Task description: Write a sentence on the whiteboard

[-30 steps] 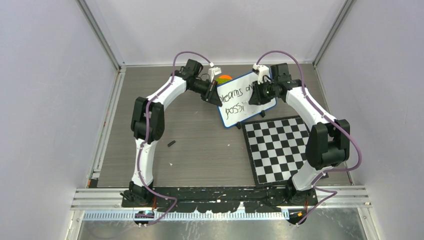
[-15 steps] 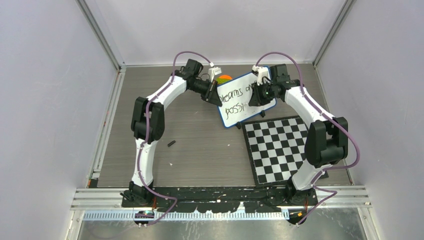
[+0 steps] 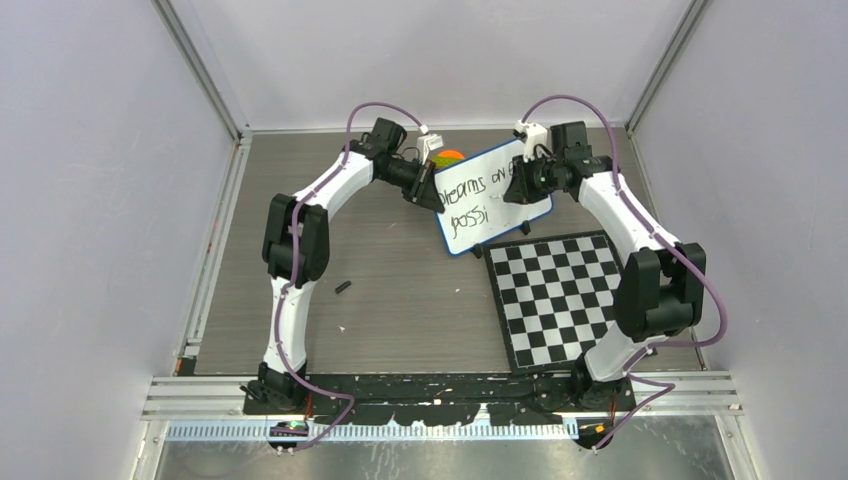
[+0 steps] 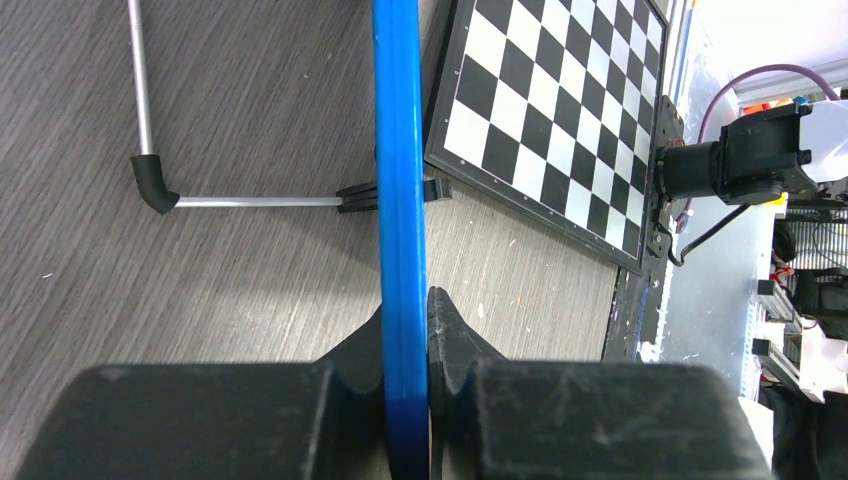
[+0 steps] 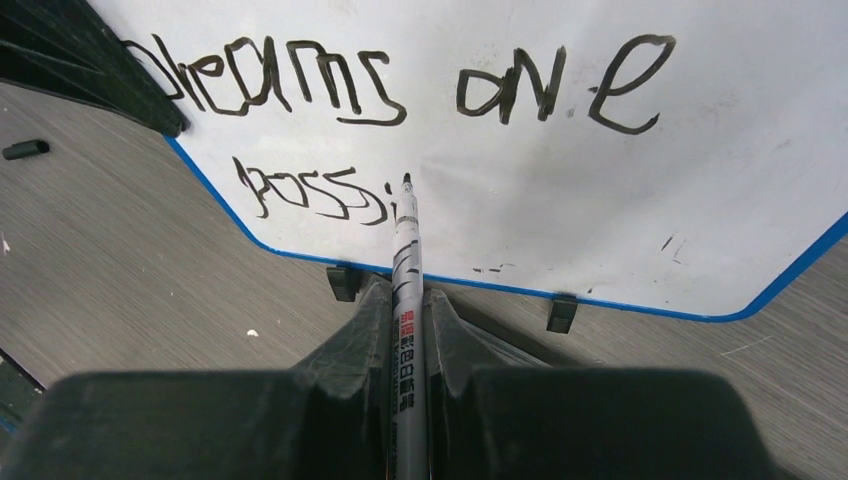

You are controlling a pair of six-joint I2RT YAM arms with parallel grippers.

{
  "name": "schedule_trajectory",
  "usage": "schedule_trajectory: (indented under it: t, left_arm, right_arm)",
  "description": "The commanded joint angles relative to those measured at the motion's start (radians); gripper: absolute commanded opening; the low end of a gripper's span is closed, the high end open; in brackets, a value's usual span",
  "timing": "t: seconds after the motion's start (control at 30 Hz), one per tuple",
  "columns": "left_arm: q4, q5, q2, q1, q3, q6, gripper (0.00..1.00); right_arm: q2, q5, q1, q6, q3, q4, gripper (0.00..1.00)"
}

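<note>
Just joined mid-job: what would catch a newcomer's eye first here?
The whiteboard stands propped at the far middle of the table, its black lettering stopping at "possi". The right gripper is shut on a marker with its tip at that last letter; the left gripper clamps the board's blue rim. A checkered board lies flat nearby.
</note>
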Motion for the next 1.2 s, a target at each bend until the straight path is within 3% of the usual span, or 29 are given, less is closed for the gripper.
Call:
schedule_trajectory:
  t: [0.0,0.7,1.17]
  left_arm:
    - [-0.023,0.002,0.018,-0.015,0.018,0.015,0.00]
    - [-0.027,-0.009,0.024,-0.015,0.017,0.023,0.00]
    - [-0.030,-0.013,0.021,-0.015,0.018,0.025,0.00]
  right_arm:
    - [0.026,-0.004,0.001,0.006,0.049,0.046,0.00]
    - [-0.001,0.023,0.000,-0.022,-0.108,0.080,0.00]
    - [0.016,0.019,0.001,-0.003,-0.022,0.082,0.00]
